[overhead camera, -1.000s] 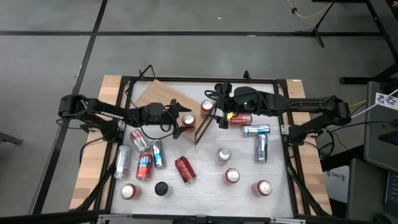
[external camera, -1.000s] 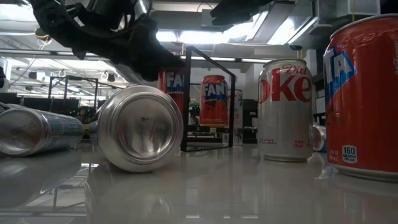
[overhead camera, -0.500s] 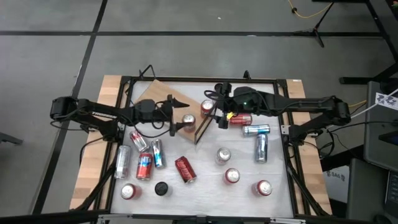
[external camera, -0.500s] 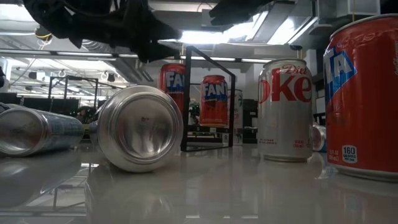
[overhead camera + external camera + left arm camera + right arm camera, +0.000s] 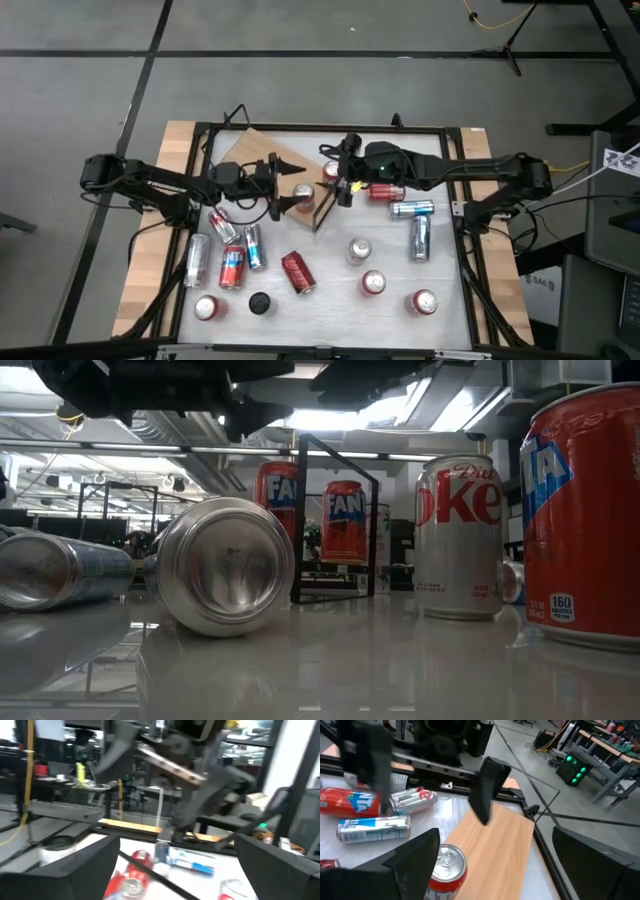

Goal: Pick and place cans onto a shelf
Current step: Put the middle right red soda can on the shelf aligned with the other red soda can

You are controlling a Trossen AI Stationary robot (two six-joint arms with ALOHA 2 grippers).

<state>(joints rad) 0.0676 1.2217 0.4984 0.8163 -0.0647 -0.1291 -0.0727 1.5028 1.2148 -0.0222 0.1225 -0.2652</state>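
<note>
Two red cans stand upright on the shelf (image 5: 255, 150), a wooden board with a black frame (image 5: 323, 208) at its right end: one can (image 5: 302, 193) near the frame, the other (image 5: 331, 172) farther back. My left gripper (image 5: 290, 186) hovers open, pointing level, just left of the nearer can and above it. My right gripper (image 5: 343, 181) hangs open over the frame end, above the farther can. In the right wrist view a red can's top (image 5: 445, 864) shows low ahead of my right gripper (image 5: 495, 870). Several more cans stand or lie on the table.
Left of the shelf, silver, blue and red cans (image 5: 232, 262) lie close together, with a black disc (image 5: 260, 302) near them. Three cans lie at the right (image 5: 412, 209); upright cans (image 5: 373, 284) stand toward the near edge. A lying silver can (image 5: 225, 565) shows large in the low view.
My left gripper has risen from beside the nearer red can and drawn back a little toward the table's left, tipping up to level; the can stays upright on the shelf. My right gripper has edged toward the table's left, over the shelf's frame end.
</note>
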